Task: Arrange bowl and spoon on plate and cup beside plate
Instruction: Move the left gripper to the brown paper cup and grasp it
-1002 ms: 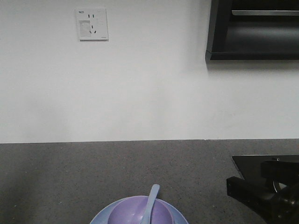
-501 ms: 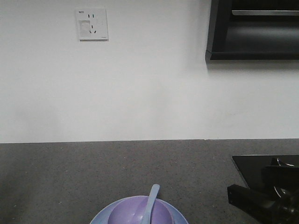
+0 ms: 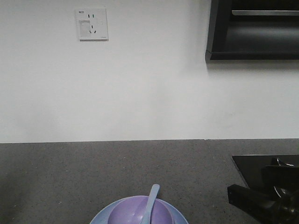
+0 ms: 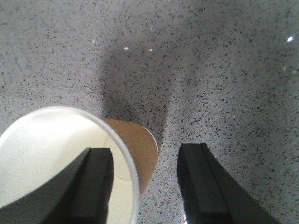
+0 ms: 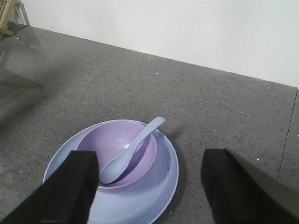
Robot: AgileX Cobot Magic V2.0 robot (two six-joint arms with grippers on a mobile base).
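The brown paper cup stands upright on the speckled counter, its cream inside showing. My left gripper is open and straddles the cup's right wall: one finger is inside the cup, the other stands outside with a gap to the wall. The lavender bowl sits on the pale blue plate, and the pale blue spoon lies in the bowl with its handle over the rim. My right gripper hangs open to the right of the plate, holding nothing. In the front view the bowl, spoon and plate sit at the bottom edge.
A white wall with a socket backs the counter. A black cabinet hangs at the upper right. A black flat panel lies on the counter at right, with my right arm over it. A wooden rack stands far left.
In the front view my right arm has dropped slightly at the lower right. Bowl, spoon and plate have not moved.
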